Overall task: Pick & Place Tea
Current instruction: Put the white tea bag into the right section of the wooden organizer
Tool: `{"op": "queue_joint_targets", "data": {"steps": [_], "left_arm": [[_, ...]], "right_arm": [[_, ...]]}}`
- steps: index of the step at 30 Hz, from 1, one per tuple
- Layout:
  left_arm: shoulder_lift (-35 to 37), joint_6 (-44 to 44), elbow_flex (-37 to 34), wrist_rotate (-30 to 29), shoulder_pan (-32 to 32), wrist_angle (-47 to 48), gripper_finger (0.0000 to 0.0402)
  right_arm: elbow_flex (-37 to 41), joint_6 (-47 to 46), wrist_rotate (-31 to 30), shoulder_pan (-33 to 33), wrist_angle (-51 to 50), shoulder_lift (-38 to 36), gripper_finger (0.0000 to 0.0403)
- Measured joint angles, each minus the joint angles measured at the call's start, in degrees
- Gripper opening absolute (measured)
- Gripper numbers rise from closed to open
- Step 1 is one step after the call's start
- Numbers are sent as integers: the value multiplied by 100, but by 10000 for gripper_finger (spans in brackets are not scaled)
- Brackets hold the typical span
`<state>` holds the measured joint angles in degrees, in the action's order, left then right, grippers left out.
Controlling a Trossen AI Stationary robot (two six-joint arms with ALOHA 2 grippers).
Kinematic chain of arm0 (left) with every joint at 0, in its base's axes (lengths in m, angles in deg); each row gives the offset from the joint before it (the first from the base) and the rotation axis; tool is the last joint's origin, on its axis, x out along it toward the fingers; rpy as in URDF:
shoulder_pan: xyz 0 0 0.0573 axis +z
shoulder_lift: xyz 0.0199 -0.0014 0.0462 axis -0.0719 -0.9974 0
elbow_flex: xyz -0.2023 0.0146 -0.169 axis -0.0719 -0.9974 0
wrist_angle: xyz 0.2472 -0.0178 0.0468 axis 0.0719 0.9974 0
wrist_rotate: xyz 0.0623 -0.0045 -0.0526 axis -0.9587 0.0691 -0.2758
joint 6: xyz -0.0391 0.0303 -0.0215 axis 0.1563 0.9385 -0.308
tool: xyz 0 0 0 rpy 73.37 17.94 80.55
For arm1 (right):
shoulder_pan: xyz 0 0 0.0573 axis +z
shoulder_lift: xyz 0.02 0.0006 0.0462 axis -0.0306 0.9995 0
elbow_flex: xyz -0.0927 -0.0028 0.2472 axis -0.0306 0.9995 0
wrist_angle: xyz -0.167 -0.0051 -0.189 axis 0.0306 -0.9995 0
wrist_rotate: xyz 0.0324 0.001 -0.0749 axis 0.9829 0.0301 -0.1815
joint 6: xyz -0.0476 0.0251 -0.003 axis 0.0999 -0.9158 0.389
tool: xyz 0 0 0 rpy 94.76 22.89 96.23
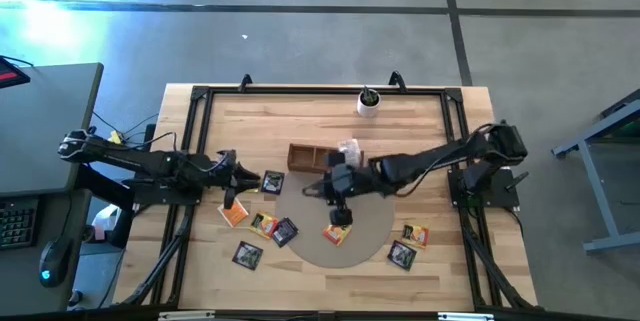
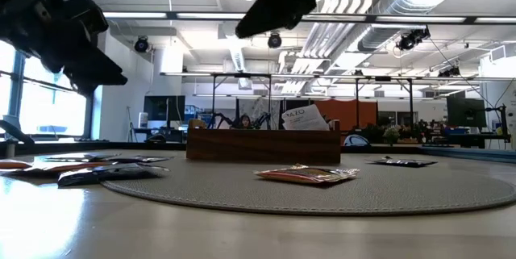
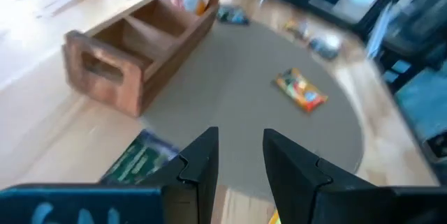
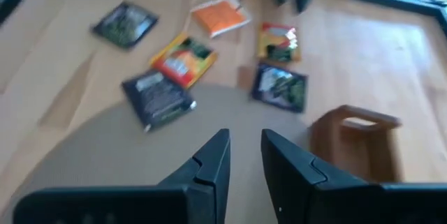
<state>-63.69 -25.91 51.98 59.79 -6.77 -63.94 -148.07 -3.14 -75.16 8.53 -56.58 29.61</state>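
While both grippers hang empty with a narrow gap between their fingers, the left gripper [image 1: 245,178] over the table left of the mat and the right gripper [image 1: 340,204] over the mat near the box [image 1: 300,156], one sachet [image 2: 306,175] lies flat on the mat and others [image 4: 183,58] are strewn past its left edge. Such thin packets could slide under a narrow pinch. Crowded neighbours might get nudged or lifted together.

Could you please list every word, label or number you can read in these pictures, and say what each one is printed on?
"YKIO" or similar, uncertain: whitish sachet standing up out of the wooden box, low view.
Print on the green sachet by the left claw: too blurred to read.
Print on the dark sachets and the yellow sachet in the right wrist view: too blurred to read.
Nothing else legible.
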Motion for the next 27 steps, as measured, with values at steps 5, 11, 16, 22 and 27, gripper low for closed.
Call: {"op": "queue_joint_targets", "data": {"steps": [5, 11, 16, 22, 27], "left_arm": [[-416, -343, 1213, -261, 0, 2043, 112], [-1349, -2096, 1945, 329, 0, 4333, 112], [-2183, -2379, 1693, 815, 0, 4439, 112], [-3009, -2392, 1673, 930, 0, 4460, 112], [-3387, -2363, 1673, 1060, 0, 4156, 112]], "right_arm": [[0, 191, 4, 80, 2, 337, 80], [0, 297, 1, 24, -78, 579, 78], [2, 166, 1, -18, -265, 611, 78], [2, 192, 4, -18, -295, 596, 78], [2, 192, 4, -38, -295, 596, 78]]}}
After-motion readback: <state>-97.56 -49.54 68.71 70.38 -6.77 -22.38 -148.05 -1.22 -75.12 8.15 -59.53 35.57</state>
